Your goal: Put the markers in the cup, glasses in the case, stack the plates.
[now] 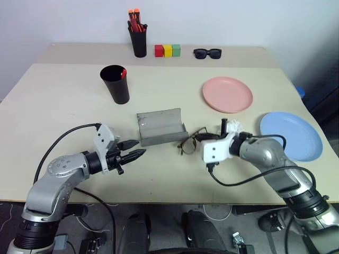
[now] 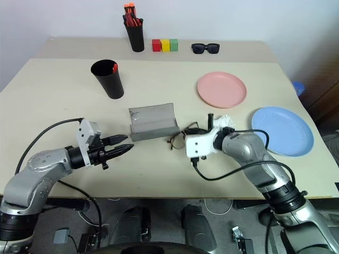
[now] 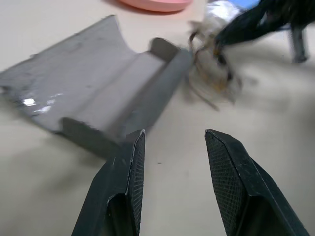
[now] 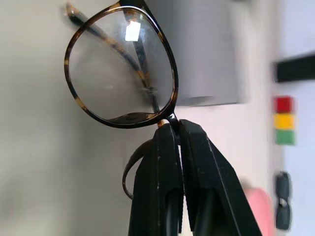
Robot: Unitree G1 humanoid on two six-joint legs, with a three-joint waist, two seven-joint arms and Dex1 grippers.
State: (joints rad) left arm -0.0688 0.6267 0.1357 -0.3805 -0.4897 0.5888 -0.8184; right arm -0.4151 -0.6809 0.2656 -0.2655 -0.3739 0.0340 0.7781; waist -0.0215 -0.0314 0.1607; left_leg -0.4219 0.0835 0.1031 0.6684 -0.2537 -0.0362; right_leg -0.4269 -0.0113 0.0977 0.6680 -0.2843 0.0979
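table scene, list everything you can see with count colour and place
table: 1, beige, under everything
cup: 1, black, far left of centre, red marker tip inside
case: 1, grey, open, centre
glasses: 1, dark thin frame, just right of the case, in the right claw
plates: 2, pink plate far right of centre, blue plate near the right edge, apart
pen pot: 1, black, back, orange-red capped pens
blocks: 3, red, yellow, green, back row
sunglasses: 1, black, back
left claw: open, empty, left of the case
right claw: shut on the glasses at the bridge
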